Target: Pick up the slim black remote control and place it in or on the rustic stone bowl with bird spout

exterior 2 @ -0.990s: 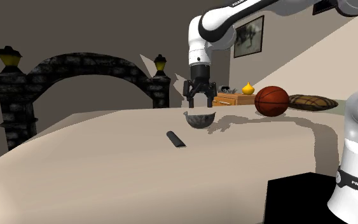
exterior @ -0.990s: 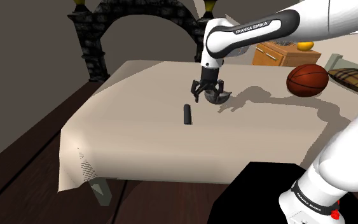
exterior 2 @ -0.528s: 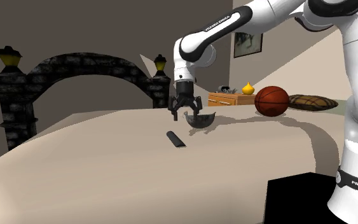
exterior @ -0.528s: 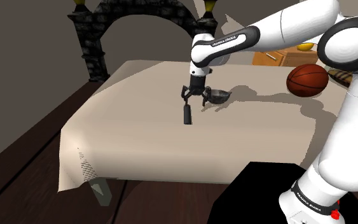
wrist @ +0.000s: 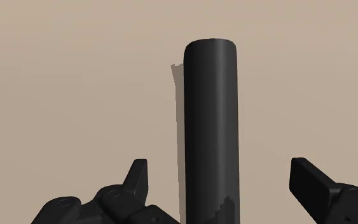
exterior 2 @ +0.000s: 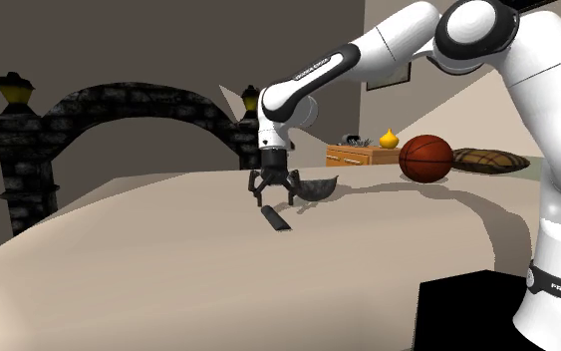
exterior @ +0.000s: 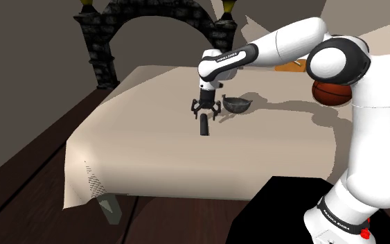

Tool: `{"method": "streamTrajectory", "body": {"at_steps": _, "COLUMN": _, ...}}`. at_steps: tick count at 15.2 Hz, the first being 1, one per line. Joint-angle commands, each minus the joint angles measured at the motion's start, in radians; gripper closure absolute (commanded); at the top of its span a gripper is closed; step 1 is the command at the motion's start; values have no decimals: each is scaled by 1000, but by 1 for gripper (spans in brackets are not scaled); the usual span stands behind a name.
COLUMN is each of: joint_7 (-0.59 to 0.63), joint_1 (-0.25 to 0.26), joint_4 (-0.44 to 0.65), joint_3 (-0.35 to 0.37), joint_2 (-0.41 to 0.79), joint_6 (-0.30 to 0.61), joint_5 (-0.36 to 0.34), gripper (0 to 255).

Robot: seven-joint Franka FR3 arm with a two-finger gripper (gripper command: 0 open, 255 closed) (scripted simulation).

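Remote control [exterior: 204, 127], slim, black: lies flat on the beige bed [exterior: 152, 152], near the middle of the cover.

Shoulder view.
- Claw [exterior: 204, 111], all black, points straight down just over the remote's far end. Fingers apart, holding nothing.
- Stone bowl [exterior: 237, 105], dark grey, sits upright on the bed, near the remote toward the shoulder view's right, and apart from it.
- Basketball [exterior: 325, 93], orange-brown, partly hidden behind the white arm [exterior: 283, 45].
- Dark stone arch [exterior: 110, 28] stands beyond the bed's far edge.
- Black stand [exterior: 276, 211] at lower right, with dark plank floor [exterior: 27, 166] beside the bed.

Second exterior view.
- Claw [exterior 2: 270, 194] hangs low above the remote [exterior 2: 276, 218], fingers spread to either side of its far end.
- Bowl [exterior 2: 316, 187] sits just behind the claw, toward this view's right.
- Basketball [exterior 2: 426, 158] rests farther right, next to a plaid pillow [exterior 2: 487, 160].
- Wooden nightstand [exterior 2: 353, 156] behind, carrying a small yellow object [exterior 2: 389, 139].
- Arch [exterior 2: 119, 110] with a lamp on each pillar at left.

Wrist view.
- Remote [wrist: 210, 127] runs lengthwise away from the claw [wrist: 219, 172], its rounded end farthest off.
- Fingers [wrist: 137, 181] stand wide on both sides of the remote, with bed cover showing in each gap; neither touches it.
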Motion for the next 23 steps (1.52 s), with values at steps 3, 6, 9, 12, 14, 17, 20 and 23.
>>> {"method": "streamTrajectory", "body": {"at_steps": 3, "joint_7": 1, "joint_1": 5, "joint_4": -27, "joint_3": 2, "joint_2": 18, "joint_6": 46, "joint_5": 3, "gripper": 0}}
{"method": "streamTrajectory", "body": {"at_steps": 6, "joint_7": 0, "joint_1": 8, "joint_4": -47, "joint_3": 3, "joint_2": 28, "joint_6": 77, "joint_5": 4, "gripper": 0}}
{"method": "streamTrajectory", "body": {"at_steps": 9, "joint_7": 0, "joint_1": 8, "joint_4": -47, "joint_3": 3, "joint_2": 28, "joint_6": 77, "joint_5": 4, "gripper": 0}}
{"method": "streamTrajectory", "body": {"at_steps": 12, "joint_7": 0, "joint_1": 8, "joint_4": -47, "joint_3": 3, "joint_2": 28, "joint_6": 77, "joint_5": 4, "gripper": 0}}
{"method": "streamTrajectory", "body": {"at_steps": 14, "joint_7": 0, "joint_1": 8, "joint_4": -47, "joint_3": 3, "joint_2": 28, "joint_6": 76, "joint_5": 4, "gripper": 255}}
{"method": "streamTrajectory", "body": {"at_steps": 17, "joint_7": 0, "joint_1": 8, "joint_4": -51, "joint_3": 3, "joint_2": 26, "joint_6": 77, "joint_5": 4, "gripper": 255}}
{"method": "streamTrajectory", "body": {"at_steps": 20, "joint_7": 0, "joint_1": 8, "joint_4": -58, "joint_3": 4, "joint_2": 22, "joint_6": 81, "joint_5": 5, "gripper": 255}}
{"method": "streamTrajectory", "body": {"at_steps": 23, "joint_7": 0, "joint_1": 8, "joint_4": -47, "joint_3": 3, "joint_2": 28, "joint_6": 77, "joint_5": 4, "gripper": 255}}
